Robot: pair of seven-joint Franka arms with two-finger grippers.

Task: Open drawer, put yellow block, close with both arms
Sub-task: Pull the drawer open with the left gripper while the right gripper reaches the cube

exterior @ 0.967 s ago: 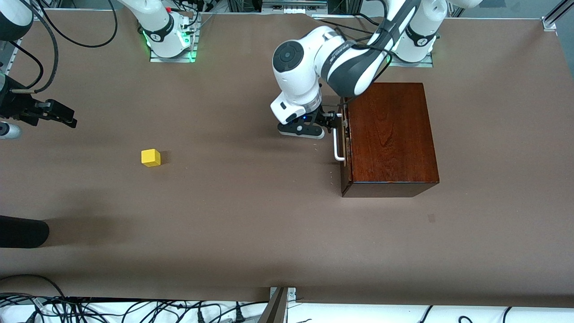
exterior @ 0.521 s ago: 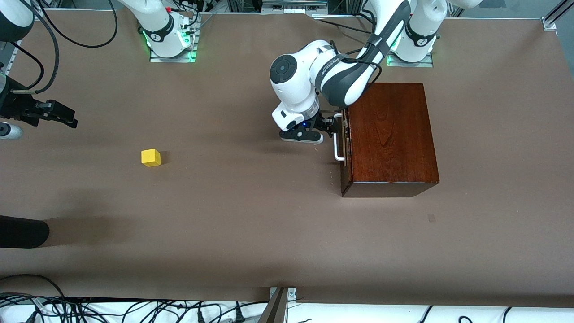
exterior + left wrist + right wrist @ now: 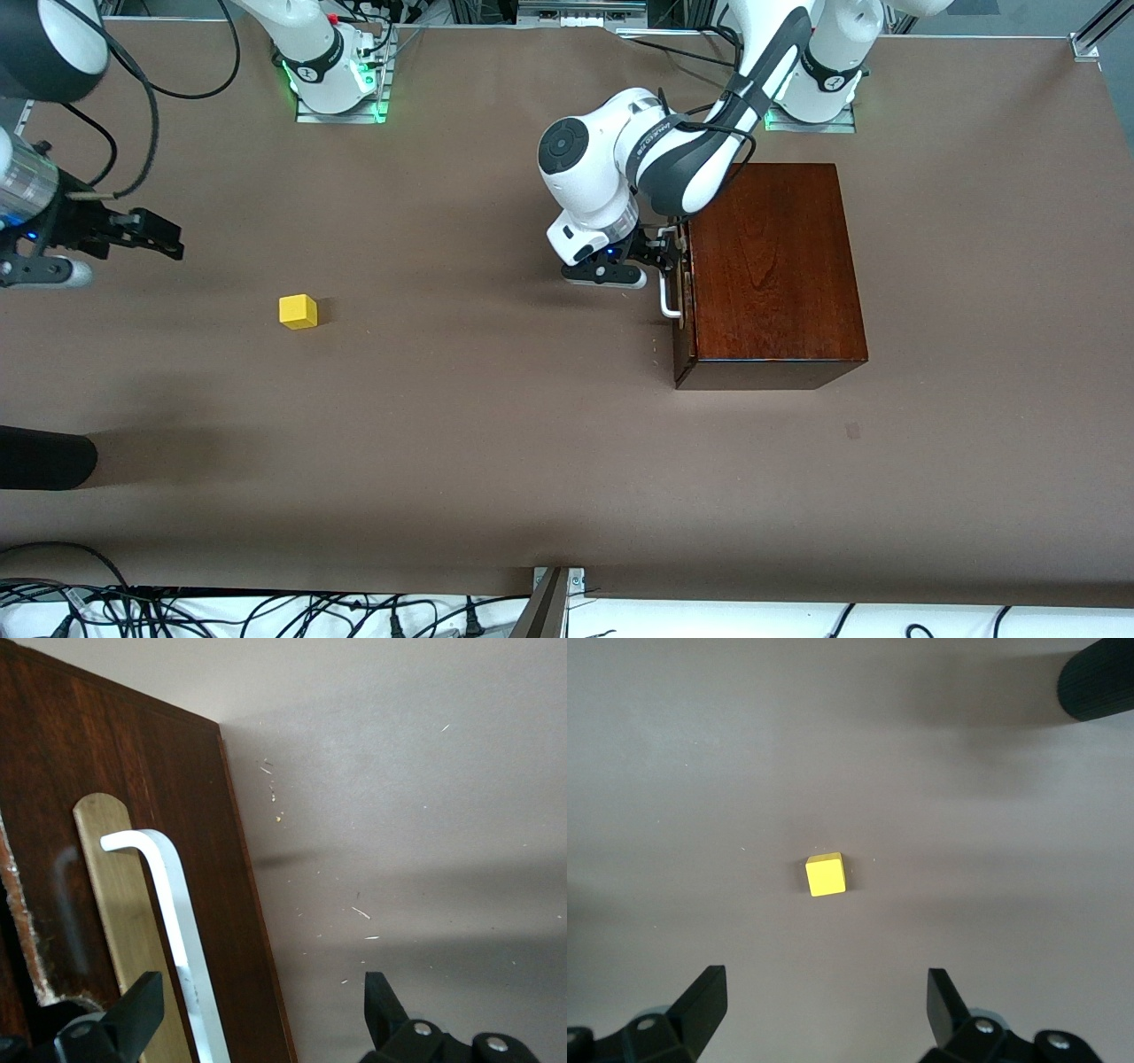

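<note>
A: Where's the left tool [image 3: 671,251]?
B: Centre right, spread wide around the white handle [image 3: 182,939] of the shut drawer [image 3: 679,297]. Seat the bar deep, clamp, pull straight.
A: And the right tool [image 3: 168,241]?
B: Upper left, open over the worktop [image 3: 496,443], near the yellow block [image 3: 298,311], centre left

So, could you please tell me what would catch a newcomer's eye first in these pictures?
Probably the glossy dark wooden box toward the left arm's end of the table, with the left hand open at the white handle of its shut drawer. Next, the small yellow block alone on the brown table toward the right arm's end, the open right hand hanging above the table close by.
</note>
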